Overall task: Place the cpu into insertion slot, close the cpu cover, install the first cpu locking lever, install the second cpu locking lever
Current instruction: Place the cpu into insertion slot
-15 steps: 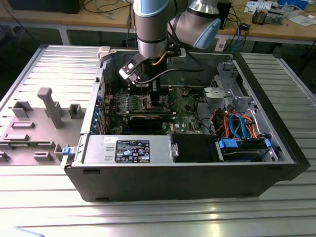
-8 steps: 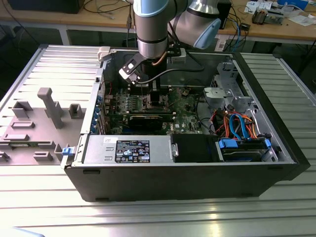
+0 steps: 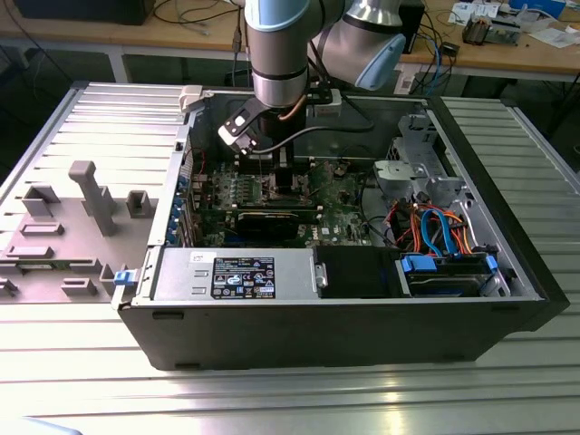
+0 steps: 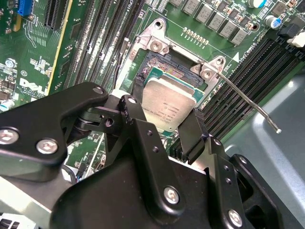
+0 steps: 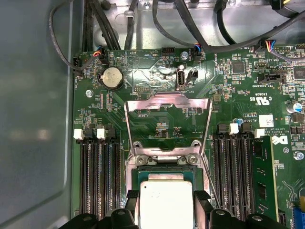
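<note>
My gripper [image 4: 164, 102] is shut on the cpu [image 4: 169, 101], a silver-grey square chip, with one black finger [image 4: 193, 131] against each of two opposite edges. The cpu sits low over the insertion slot [image 4: 164, 61], whose dark pin field shows past the chip's far edge; I cannot tell whether it is seated. In the first wrist view the cpu [image 5: 164, 202] lies between the gripper [image 5: 166, 198] fingers, and the cpu cover [image 5: 167, 101] stands swung open beyond the insertion slot [image 5: 164, 167]. A thin locking lever [image 4: 248, 106] sticks out free beside the socket. In the exterior view the gripper [image 3: 283, 177] reaches down into the computer case.
Long black memory slots [image 5: 97, 176] flank the socket on both sides of the green motherboard [image 5: 238, 90]. Black cables [image 5: 224, 38] run along the case wall [image 5: 33, 119]. A power supply [image 3: 236, 272], drive bays [image 3: 449, 272] and coloured cables [image 3: 435, 227] fill the case.
</note>
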